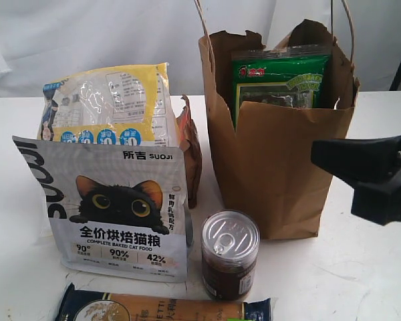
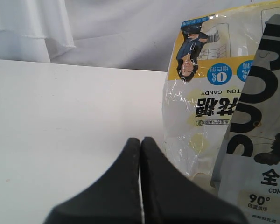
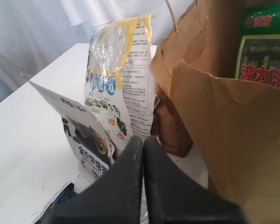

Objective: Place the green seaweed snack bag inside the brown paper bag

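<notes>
Quickly: left gripper point(image 2: 140, 150) has its fingers pressed together with nothing held, above the white table point(image 2: 60, 121). Yellow-and-clear plastic candy bag point(image 1: 113, 100) stands far left, its lower part hidden by the grey cat-food pouch with a black cat point(image 1: 117, 207) in front. Long dark-and-tan packet point(image 1: 160, 309) at the near edge is cut off. Round metal-lidded can point(image 1: 230, 254) sits near the tall brown paper bag point(image 1: 274, 174). Flat glossy green seaweed snack bag point(image 1: 281, 80) stands inside it, top showing, bottom hidden. Right gripper point(image 3: 143, 142) is closed and empty, right of the bag.

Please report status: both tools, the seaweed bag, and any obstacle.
Left tool shut, empty. Right tool shut, empty. Green seaweed snack bag inside brown paper bag, top showing. Tin can beside bag, not blocking.
</notes>
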Controlling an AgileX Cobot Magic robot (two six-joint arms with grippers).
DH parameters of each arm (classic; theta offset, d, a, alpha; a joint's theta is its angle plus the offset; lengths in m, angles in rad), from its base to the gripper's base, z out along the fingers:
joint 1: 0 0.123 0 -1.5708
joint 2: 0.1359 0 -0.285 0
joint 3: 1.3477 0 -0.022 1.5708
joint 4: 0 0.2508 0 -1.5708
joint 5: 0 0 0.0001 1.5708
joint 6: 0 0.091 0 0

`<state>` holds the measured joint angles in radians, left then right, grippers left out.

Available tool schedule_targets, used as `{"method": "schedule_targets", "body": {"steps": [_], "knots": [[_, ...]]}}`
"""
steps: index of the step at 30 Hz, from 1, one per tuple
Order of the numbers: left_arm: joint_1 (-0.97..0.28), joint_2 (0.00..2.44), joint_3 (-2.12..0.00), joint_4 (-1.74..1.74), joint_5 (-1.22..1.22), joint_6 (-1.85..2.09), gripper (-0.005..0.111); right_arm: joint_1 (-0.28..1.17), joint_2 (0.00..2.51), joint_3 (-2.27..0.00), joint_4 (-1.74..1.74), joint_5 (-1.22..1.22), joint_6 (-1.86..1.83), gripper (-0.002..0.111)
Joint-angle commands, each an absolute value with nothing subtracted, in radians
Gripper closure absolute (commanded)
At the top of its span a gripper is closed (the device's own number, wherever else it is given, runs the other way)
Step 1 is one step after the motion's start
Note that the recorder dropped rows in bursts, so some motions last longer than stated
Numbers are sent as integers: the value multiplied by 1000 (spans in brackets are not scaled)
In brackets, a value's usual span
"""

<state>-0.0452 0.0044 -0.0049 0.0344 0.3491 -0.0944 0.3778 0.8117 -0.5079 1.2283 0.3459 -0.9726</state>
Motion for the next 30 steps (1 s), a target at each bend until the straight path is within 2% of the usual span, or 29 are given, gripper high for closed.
{"method": "schedule_targets", "body": {"steps": [1,11,18,30], "knots": [[-51,0,0,37,340,-96,107,356,784,-504,1234,275,-981,108],[-51,0,0,37,340,-96,107,119,578,-504,1132,265,-979,108],[-51,0,0,37,340,-96,107,-35,466,-472,868,278,-752,108],[-51,0,0,37,340,-96,107,-55,286,-272,742,183,-641,108]]}}
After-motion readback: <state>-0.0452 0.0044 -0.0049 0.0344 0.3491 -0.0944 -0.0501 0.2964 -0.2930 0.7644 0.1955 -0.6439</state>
